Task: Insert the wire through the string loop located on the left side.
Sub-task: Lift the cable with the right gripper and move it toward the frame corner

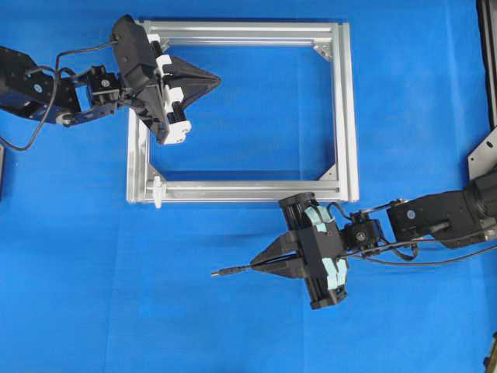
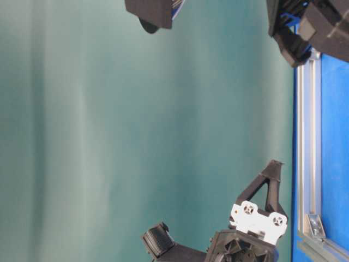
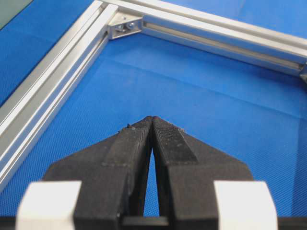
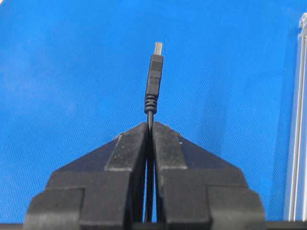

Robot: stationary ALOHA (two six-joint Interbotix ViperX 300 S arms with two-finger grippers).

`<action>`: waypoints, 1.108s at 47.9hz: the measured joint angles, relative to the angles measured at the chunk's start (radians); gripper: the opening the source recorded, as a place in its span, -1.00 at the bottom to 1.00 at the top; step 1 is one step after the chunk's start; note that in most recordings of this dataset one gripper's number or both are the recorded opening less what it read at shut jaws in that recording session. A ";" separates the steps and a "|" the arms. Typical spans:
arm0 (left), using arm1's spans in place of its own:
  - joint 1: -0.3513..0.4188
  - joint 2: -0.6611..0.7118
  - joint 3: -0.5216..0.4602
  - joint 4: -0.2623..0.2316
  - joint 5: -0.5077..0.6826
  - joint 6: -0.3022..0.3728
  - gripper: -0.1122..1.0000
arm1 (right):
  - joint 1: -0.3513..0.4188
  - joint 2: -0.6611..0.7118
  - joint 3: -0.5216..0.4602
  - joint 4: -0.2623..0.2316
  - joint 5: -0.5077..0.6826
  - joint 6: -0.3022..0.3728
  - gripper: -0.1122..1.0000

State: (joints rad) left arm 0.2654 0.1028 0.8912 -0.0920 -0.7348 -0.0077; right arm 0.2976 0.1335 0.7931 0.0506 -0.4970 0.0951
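The wire (image 1: 231,271) is a thin black cable whose small plug points left, over the blue cloth below the frame. My right gripper (image 1: 254,266) is shut on it just behind the plug. In the right wrist view the plug (image 4: 154,81) sticks out past the closed fingertips (image 4: 163,132). The string loop (image 1: 158,190) is a small white tie on the silver frame's (image 1: 342,116) lower left corner, well left of the plug and above it. My left gripper (image 1: 217,78) is shut on nothing and hovers inside the frame's upper left part, tips together (image 3: 152,118).
The frame's rails (image 3: 43,91) and a corner bracket (image 3: 124,26) lie ahead of the left gripper. A frame rail (image 4: 297,143) runs along the right wrist view's edge. A metal bracket (image 1: 485,151) sits at the table's right edge. Blue cloth (image 1: 116,295) covers the table.
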 measured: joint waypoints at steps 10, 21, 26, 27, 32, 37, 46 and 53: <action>0.000 0.000 0.002 0.002 0.000 0.000 -0.80 | 0.000 0.000 0.000 0.000 0.000 0.000 -0.79; 0.000 0.000 0.002 0.000 0.000 0.000 -0.80 | -0.002 0.000 0.000 0.000 0.000 0.000 -0.79; 0.000 0.000 0.002 0.002 0.000 0.000 -0.80 | -0.021 0.000 0.000 -0.003 0.000 0.000 -0.79; 0.000 0.000 0.000 0.000 0.000 0.000 -0.80 | -0.028 0.000 0.000 -0.003 0.000 0.000 -0.79; 0.000 0.000 0.003 0.000 -0.002 0.000 -0.80 | -0.074 0.000 0.000 -0.003 0.000 0.000 -0.79; 0.000 0.000 0.005 0.000 0.000 0.000 -0.80 | -0.120 0.000 0.002 -0.003 0.000 -0.003 -0.79; -0.002 0.000 0.008 0.000 0.000 0.000 -0.80 | -0.195 0.000 0.003 -0.003 0.000 -0.021 -0.79; -0.003 0.000 0.009 0.002 -0.002 0.000 -0.80 | -0.222 0.000 0.003 0.000 0.000 -0.025 -0.79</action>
State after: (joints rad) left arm 0.2623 0.1028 0.9004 -0.0905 -0.7363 -0.0077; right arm 0.0752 0.1335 0.7961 0.0506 -0.4970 0.0706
